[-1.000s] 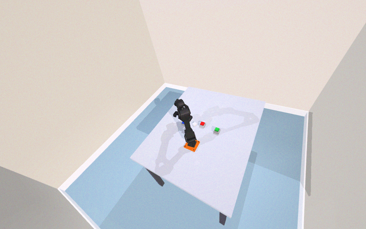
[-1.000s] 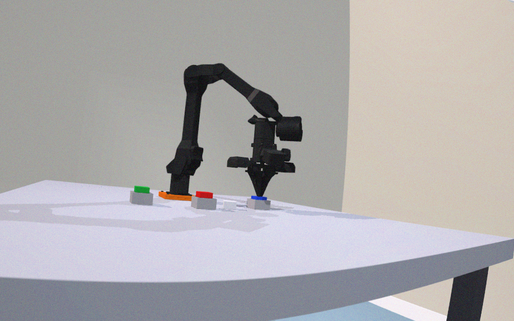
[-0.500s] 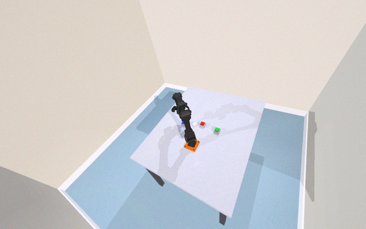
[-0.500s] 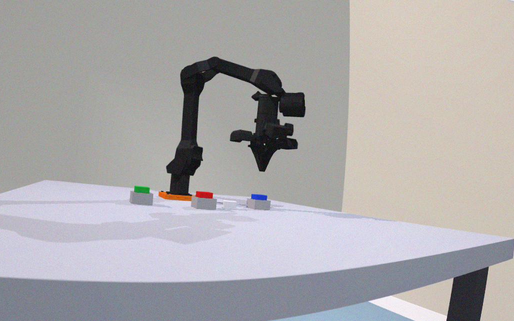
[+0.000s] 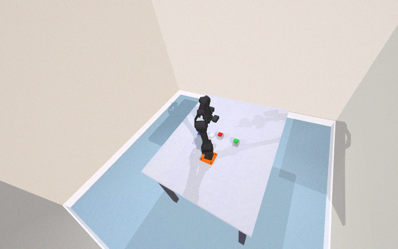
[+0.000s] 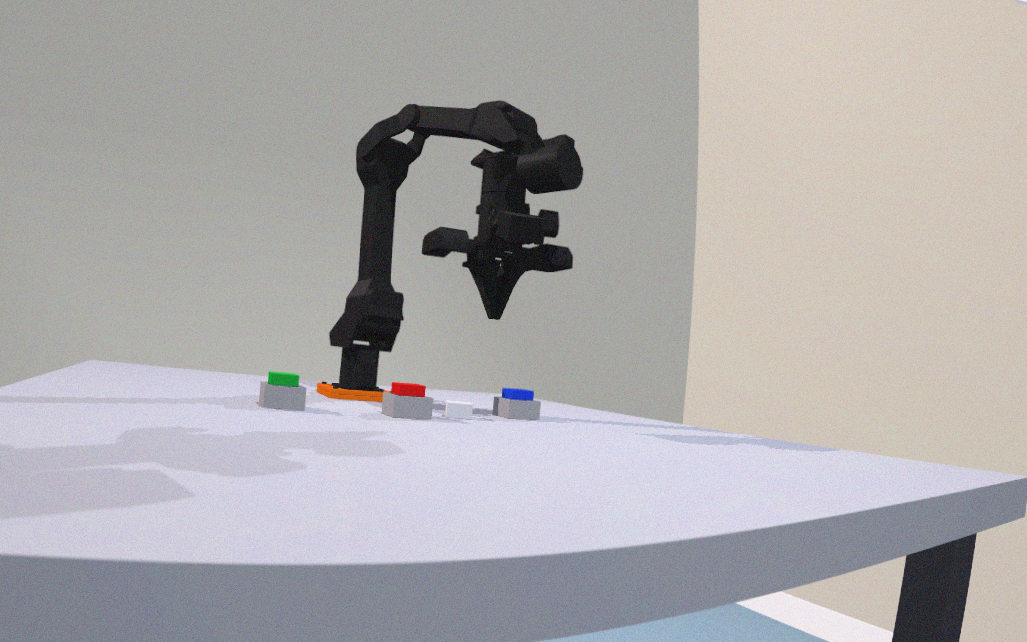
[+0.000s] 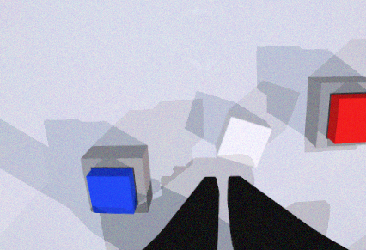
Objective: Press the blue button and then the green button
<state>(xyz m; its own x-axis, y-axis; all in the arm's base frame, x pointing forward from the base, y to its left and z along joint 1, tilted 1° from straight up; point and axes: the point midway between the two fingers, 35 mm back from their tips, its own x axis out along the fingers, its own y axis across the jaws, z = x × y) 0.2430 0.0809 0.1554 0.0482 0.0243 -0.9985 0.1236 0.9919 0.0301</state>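
So the claw [image 6: 493, 312] is hanging well above the table [image 6: 501, 510] with its two fingers pinched together on nothing, just a thin slit between them in the wrist view.

Nearest to it is the blue button [image 7: 112, 189], below and a bit to the left of the tips. The small white block [image 7: 245, 141] sits just ahead of the tips, slightly right, so that's the one to steer around. Further right is the red button [image 7: 348, 117], and the green button [image 6: 283, 378] is the far one, past the red, out of the wrist view.

My guess on handling: these are stiff sprung caps on grey housings, nothing to grab. Come straight down on the cap's centre with the closed tips, push till it stops.
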